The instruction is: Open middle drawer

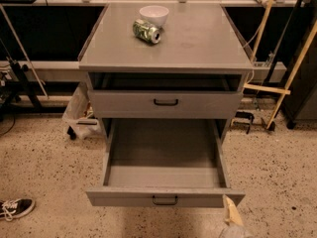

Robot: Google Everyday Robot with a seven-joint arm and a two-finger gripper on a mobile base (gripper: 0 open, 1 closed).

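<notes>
The grey cabinet (166, 43) has its middle drawer (165, 198) pulled far out towards me. Its inside is bare, and its grey front carries a small black bar handle (165, 201). Above it the top drawer (166, 103) is closed, with a dark gap over it. The bottom drawer is hidden under the open one. My gripper (232, 217) shows as a pale tip at the bottom edge, just off the open drawer's front right corner and holding nothing I can see.
A white bowl (153, 15) and a green can (147, 31) lying on its side sit on the cabinet top. A black shoe (15, 208) lies on the speckled floor at the left. Wooden poles (292, 73) lean at the right. A plastic bag (79, 110) sits left of the cabinet.
</notes>
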